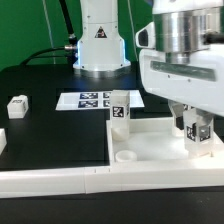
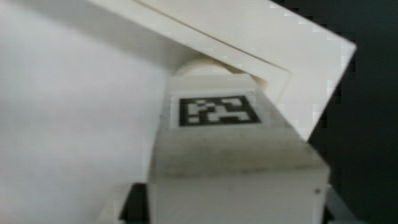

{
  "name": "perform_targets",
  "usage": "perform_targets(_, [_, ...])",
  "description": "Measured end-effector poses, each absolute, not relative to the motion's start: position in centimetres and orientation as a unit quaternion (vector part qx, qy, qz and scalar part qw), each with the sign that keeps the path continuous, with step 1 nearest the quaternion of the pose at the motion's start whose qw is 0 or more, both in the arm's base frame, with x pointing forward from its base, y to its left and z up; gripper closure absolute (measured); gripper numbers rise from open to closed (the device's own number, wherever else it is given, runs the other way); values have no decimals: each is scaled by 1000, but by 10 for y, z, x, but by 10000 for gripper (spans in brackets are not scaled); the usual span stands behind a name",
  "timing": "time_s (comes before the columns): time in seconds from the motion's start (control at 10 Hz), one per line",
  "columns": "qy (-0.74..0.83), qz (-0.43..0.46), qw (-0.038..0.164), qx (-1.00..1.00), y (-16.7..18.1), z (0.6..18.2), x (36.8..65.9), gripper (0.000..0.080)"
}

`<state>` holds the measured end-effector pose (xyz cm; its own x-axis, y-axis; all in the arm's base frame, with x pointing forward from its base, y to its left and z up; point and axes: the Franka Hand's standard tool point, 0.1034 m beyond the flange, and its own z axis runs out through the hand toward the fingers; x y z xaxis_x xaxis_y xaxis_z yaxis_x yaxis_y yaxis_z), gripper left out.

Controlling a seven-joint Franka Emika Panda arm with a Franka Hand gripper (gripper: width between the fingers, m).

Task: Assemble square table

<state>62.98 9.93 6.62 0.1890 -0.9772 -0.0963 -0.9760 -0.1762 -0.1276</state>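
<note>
Exterior view. The square tabletop [image 1: 150,148] lies flat on the black table [image 1: 40,90], at the exterior view's right, set into the corner of the long white L-shaped rail [image 1: 60,180]. One leg [image 1: 119,110] stands upright on the tabletop near its far left corner, its tag facing the camera. A round socket [image 1: 126,157] shows open at the near left corner. The gripper [image 1: 197,135] hangs over the tabletop's right side and is clenched on a second leg [image 1: 198,131] (tag visible between the fingers), held upright with its lower end at or just above the tabletop; contact cannot be judged. A third leg [image 1: 17,105] lies loose on the table at the exterior view's left, well apart from the tabletop. The marker board [image 1: 92,101] lies flat behind the tabletop, in front of the robot's base [image 1: 100,40].

Wrist view. The held leg [image 2: 228,150] fills the middle, tag facing the camera, its far end at a corner of the tabletop [image 2: 71,90]. The rail's edge [image 2: 267,45] runs just beside that corner. Dark fingertips [image 2: 139,200] show beside the leg's near end.
</note>
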Motion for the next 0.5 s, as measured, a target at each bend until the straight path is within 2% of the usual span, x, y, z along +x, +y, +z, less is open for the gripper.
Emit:
perform_targets(0.2, [760, 36, 109, -639, 103, 65, 624, 511])
perform_targets(0.4, [801, 43, 107, -588, 107, 65, 624, 511])
perform_targets(0.5, [800, 43, 107, -589, 106, 65, 624, 453])
